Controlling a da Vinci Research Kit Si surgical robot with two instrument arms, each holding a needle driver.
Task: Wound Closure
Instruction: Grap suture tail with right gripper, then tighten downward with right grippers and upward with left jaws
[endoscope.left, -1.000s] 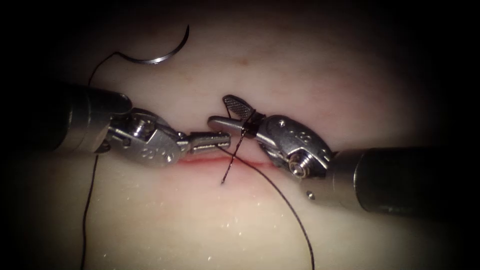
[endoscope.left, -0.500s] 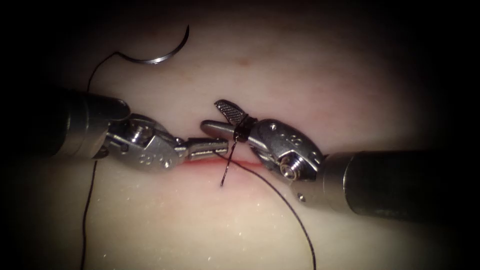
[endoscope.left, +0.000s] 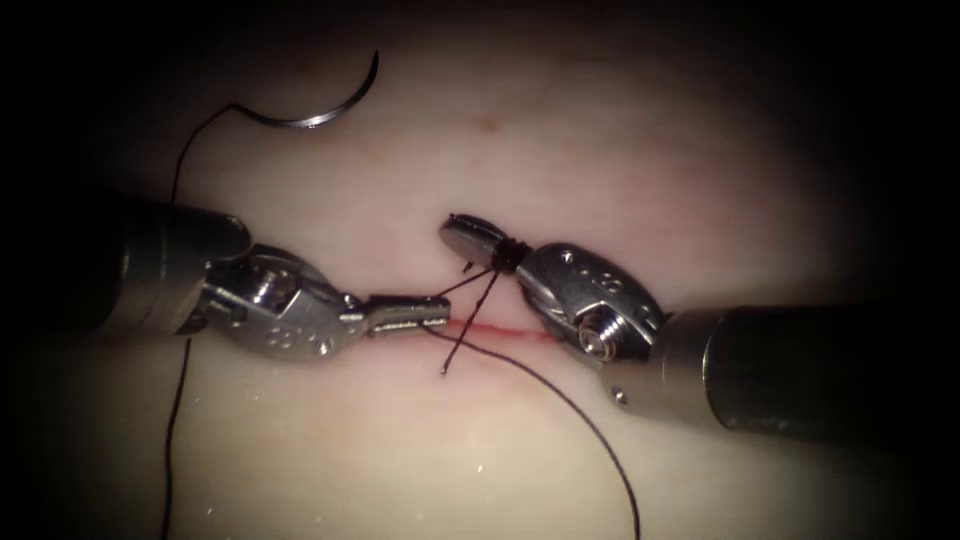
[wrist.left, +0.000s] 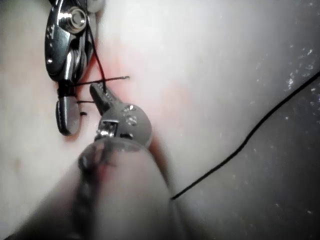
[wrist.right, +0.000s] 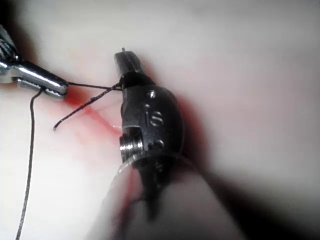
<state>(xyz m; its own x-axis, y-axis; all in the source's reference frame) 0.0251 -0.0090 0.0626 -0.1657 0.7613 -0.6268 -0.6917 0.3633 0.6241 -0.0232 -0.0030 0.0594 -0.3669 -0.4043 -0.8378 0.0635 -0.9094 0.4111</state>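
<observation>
The tissue (endoscope.left: 700, 160) lies pale and slightly glistening under the light, with darkness all round its edges, and the cut (endoscope.left: 500, 332) runs across its middle as a thin red line with a little red fluid (wrist.right: 95, 112) smeared along it. I'll place everything from that cut. The left tool (endoscope.left: 440, 311) reaches in to the cut's left end, its 2 jaws pressed together on the thread (endoscope.left: 560, 395), pinching a strand that runs tight across to the other tool. The right tool (endoscope.left: 462, 232) sits just above the cut's middle, its 2 jaws closed, with dark thread wound in loops around them near their base; a short cut end (endoscope.left: 466, 265) sticks out just under the tip. From those loops 1 strand drops across the cut and goes into the tissue just below it, on the near side. Another, longer strand leaves the left tool's jaws near their tip and curves away down and right over the bare tissue. The needle (endoscope.left: 320, 105) lies free on the tissue, well above the cut and toward its left, flat on the surface, held by neither tool and not in the tissue; its thread trails from its left end and runs down past the left tool's shaft.
</observation>
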